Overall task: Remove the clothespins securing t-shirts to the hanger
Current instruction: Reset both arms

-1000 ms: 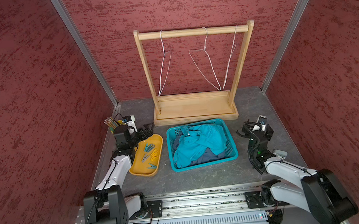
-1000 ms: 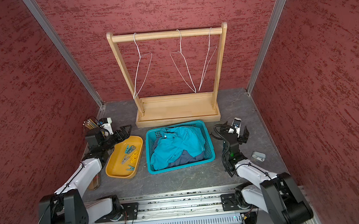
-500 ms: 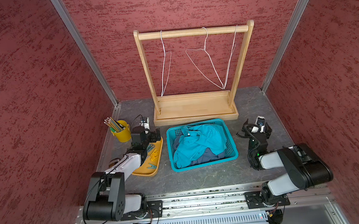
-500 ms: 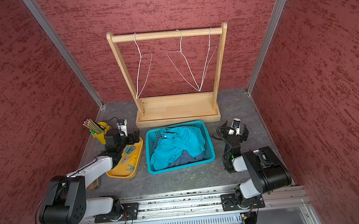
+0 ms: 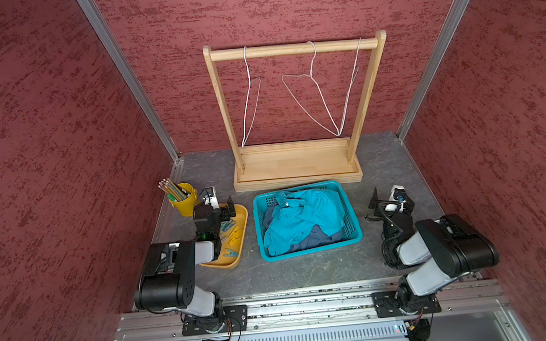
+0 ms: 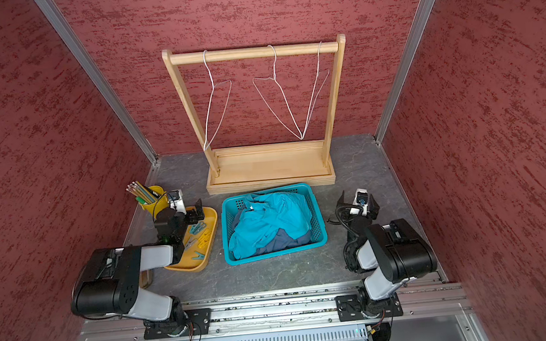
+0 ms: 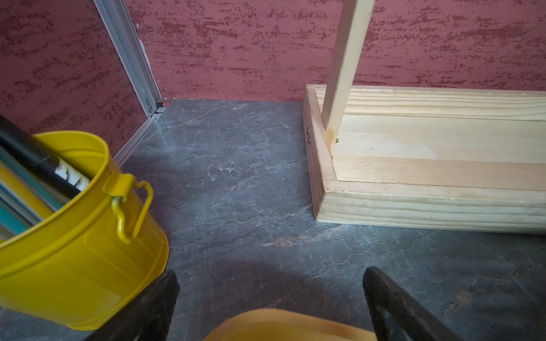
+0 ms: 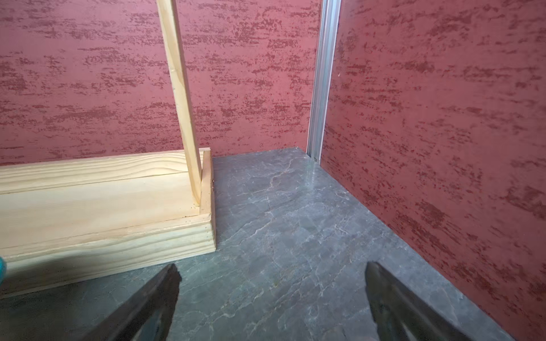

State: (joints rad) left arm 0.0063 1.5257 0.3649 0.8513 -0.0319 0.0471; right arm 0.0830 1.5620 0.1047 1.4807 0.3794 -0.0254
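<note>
Both arms have lowered their claws a little since a second ago. One has swung off the yellow cup, so its pencils are back in sight.

Now the clothespins: teal and yellow, lying loose in the yellow tray on the left of the surface. A few sit behind the arm's wrist, so there is no clean count.

Next door, the t-shirts are heaped in the teal basket just beside the tray. Bright teal is on top and darker blue cloth peeks out at the front; whether that is one shirt or two, cannot tell.

Behind the basket, the wooden rack carries three wire hangers, all bare.

Over to the left claw: fingers wide apart, gripping nothing, hovering over the far end of the tray with the cup just beside one finger. Its wrist view catches only the tray's rim, cut off at the frame edge, and the pins are out of shot.

And the right claw: spread wide too, holding nothing, over the surface right of the basket and pointing at the back wall, right of the rack. A sliver of teal shows at that wrist view's edge, too little to name.
</note>
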